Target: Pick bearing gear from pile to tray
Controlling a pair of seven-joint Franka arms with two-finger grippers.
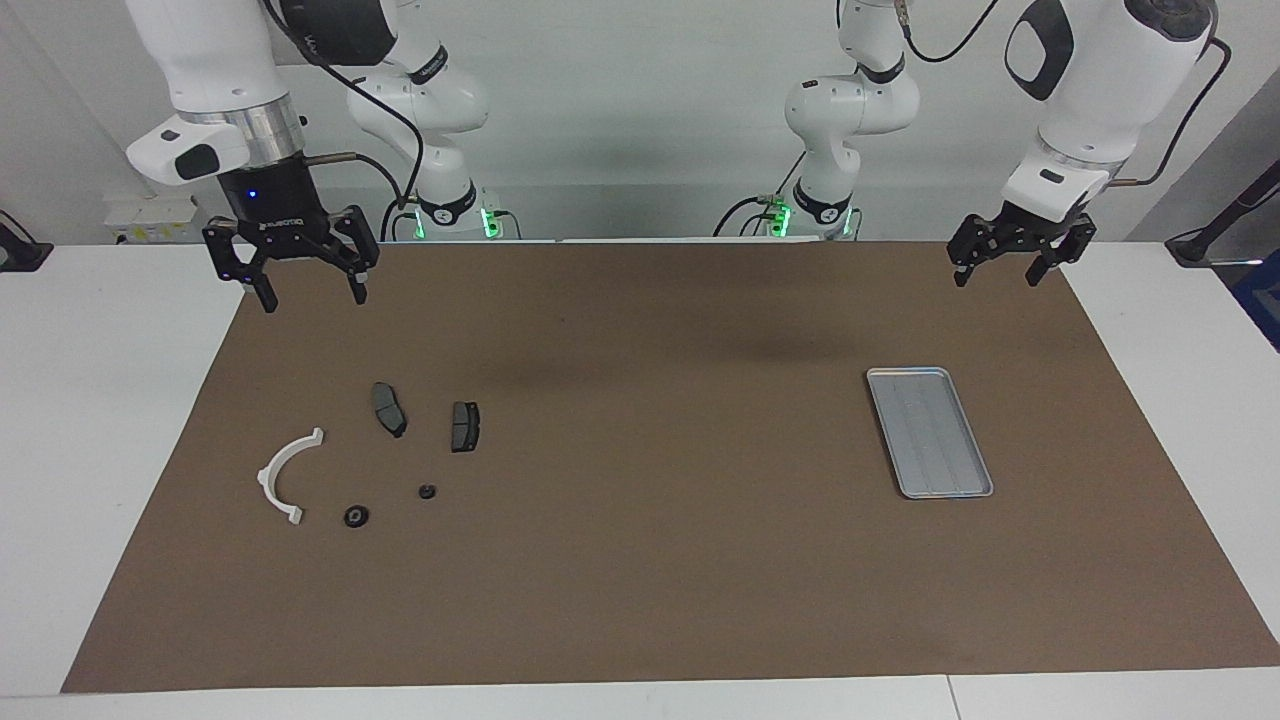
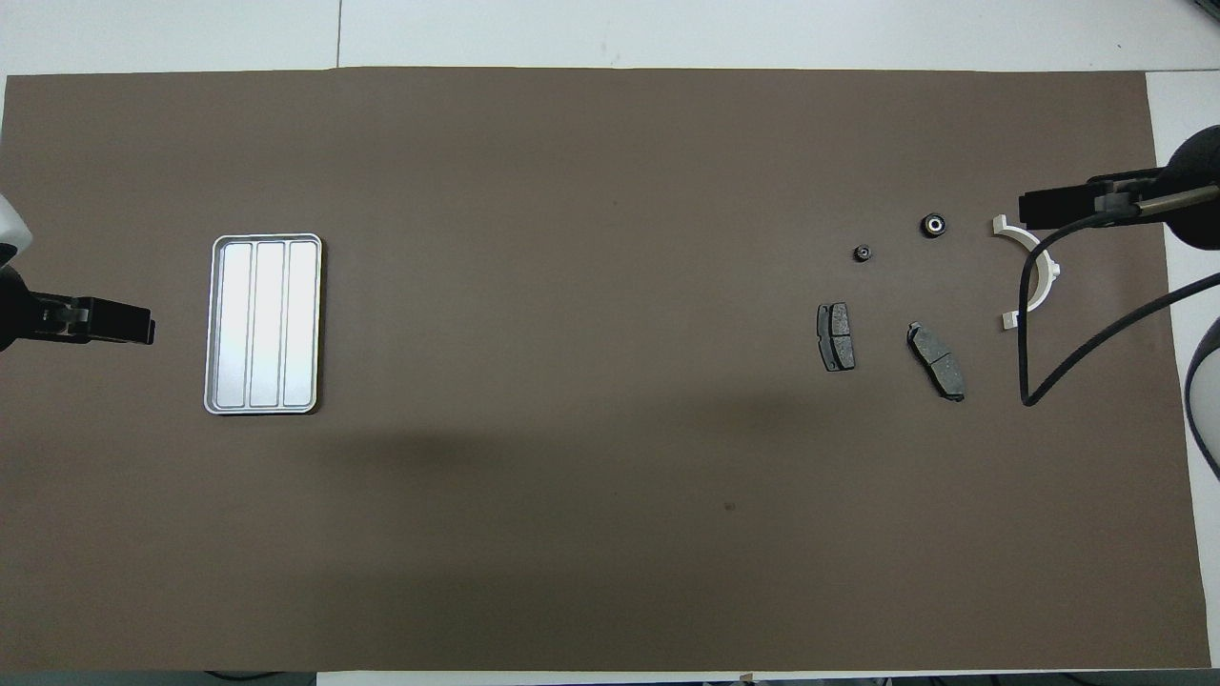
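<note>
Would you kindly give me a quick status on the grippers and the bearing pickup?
Left gripper and right gripper open, raised, holding nothing. Two black round pieces in the pile, untouched. Tray holds nothing. Nothing between pile and tray.

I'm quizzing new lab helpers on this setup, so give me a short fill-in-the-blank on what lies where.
1. The tray holds ____ parts.
2. The number of brake pads on the mat is ____.
3. The pile lies toward the ____ arm's end of the table.
4. The right gripper and the left gripper both have their fingers ____.

Missing words: no; two; right; open
</note>
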